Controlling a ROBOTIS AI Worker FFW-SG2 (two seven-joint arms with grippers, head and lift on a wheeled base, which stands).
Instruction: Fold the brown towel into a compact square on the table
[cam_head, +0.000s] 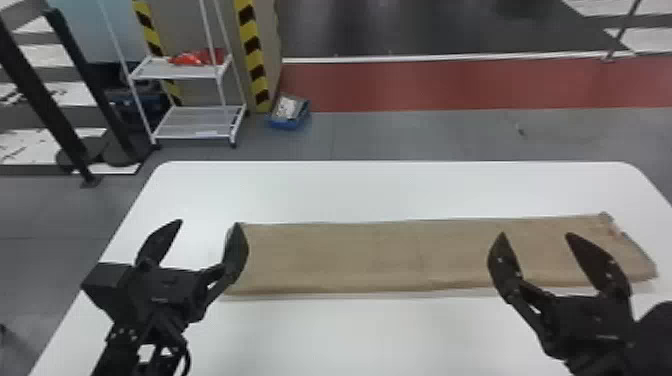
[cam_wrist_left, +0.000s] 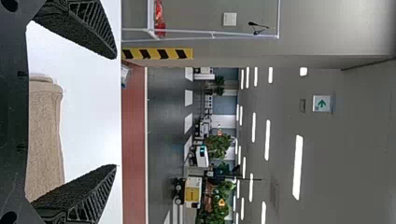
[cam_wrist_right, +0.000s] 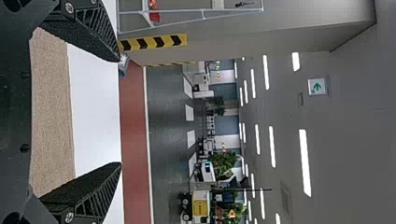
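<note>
- from where i stand, the left gripper (cam_head: 209, 223) is at the lower left of the frame, its two fingers spread wide with nothing between them, one tip by the towel's end.
- the right gripper (cam_head: 536, 234), lower right, is spread as well and empty, in front of the cloth's right part.
- beyond them the brown towel (cam_head: 350, 255) lies flat across the middle and right of the frame, a long strip on the white table (cam_head: 350, 335). it looks folded lengthwise, so i'd call the job partway done, with the length left to bring in.
- it should handle light, soft and floppy, with nothing to break and enough nap to grip, though the layers could slip apart if just the top one is caught.
- i'd take hold at the corners of one short end, pinching all layers. the right end looks uneven, so it may want squaring.
- farther back, upper left, stands a white shelf (cam_head: 175, 122).
</note>
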